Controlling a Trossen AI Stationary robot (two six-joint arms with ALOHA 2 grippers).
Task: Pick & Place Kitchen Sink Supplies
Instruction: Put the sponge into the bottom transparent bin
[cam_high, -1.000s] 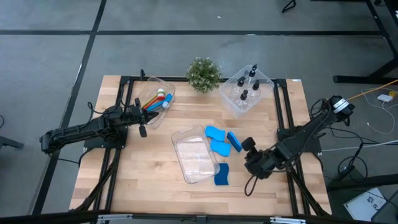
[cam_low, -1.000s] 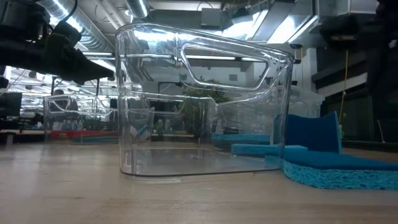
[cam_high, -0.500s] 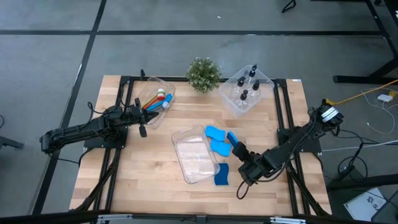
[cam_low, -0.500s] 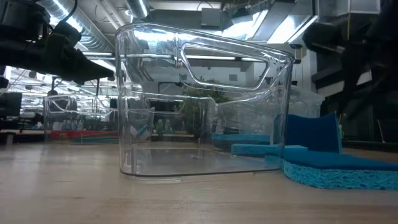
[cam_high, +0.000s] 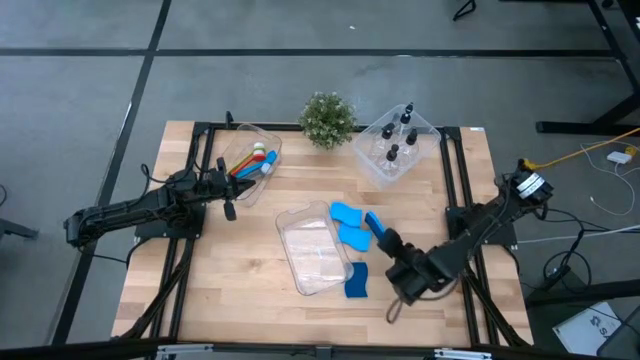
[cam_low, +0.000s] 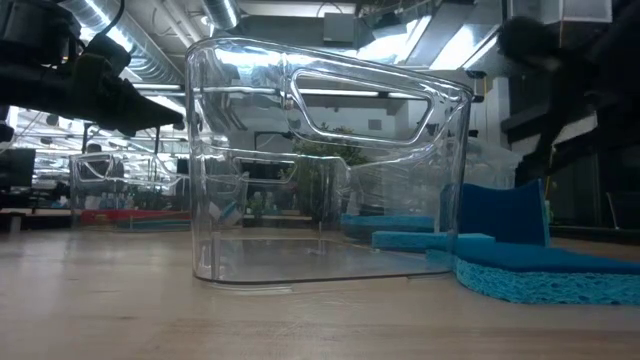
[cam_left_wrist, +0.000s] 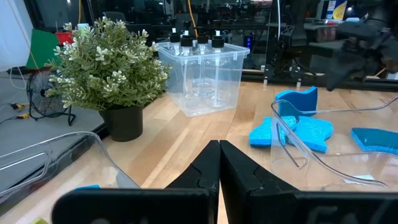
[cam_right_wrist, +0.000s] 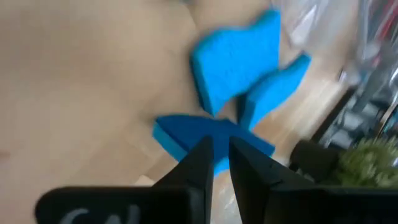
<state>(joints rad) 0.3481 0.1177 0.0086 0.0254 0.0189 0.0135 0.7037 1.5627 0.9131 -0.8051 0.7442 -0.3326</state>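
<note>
- Wooden table (cam_high: 230, 270) carries blue sponge pieces (cam_high: 349, 227) just beside an empty clear bin (cam_high: 312, 255), on its right.
- Right gripper (cam_high: 377, 232) hangs just over the dark blue sponge (cam_right_wrist: 186, 137), fingers (cam_right_wrist: 198, 160) nearly together, nothing pinched.
- Left gripper (cam_high: 229, 190), pressed shut, waits beside the brush bin (cam_high: 252, 162).
- Bottles (cam_high: 398, 135) stand in a far bin near a plant (cam_high: 327, 118).

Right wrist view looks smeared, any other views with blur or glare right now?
Right wrist view: motion-blurred throughout, the blue sponge pieces and the wood are soft. Left wrist view: sharp on the potted plant, the far right background is blurred. Low view: ceiling lights glare on the clear bin, with dark silhouetted arms at both edges. High view: evenly lit and sharp.
</note>
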